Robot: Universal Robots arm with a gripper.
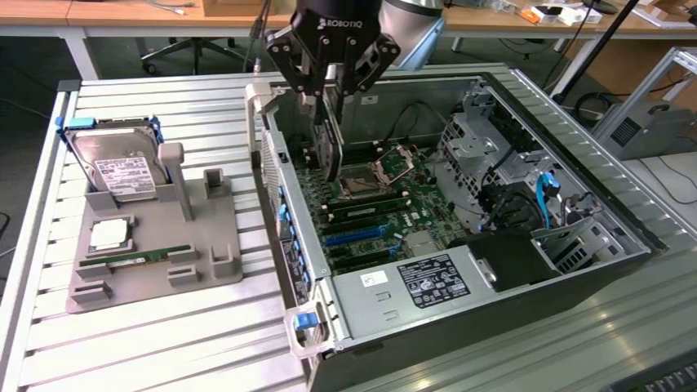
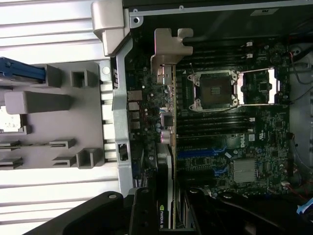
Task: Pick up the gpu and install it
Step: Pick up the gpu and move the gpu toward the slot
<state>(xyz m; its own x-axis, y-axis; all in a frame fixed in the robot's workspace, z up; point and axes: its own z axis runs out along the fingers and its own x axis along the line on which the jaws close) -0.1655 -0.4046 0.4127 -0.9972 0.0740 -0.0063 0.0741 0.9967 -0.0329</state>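
My gripper (image 1: 330, 88) is clenched on the gpu (image 1: 331, 139), card held upright on edge inside the open PC case (image 1: 264, 155), over the mobo (image 1: 365, 214), near the wall beside the grey parts tray (image 1: 207, 237).

Your gpu (image 1: 330, 151), thin dark card, silver end bracket, upright on edge, pinched in the gripper (image 1: 326, 96), over the motherboard (image 1: 365, 212) inside the open case (image 1: 269, 155).
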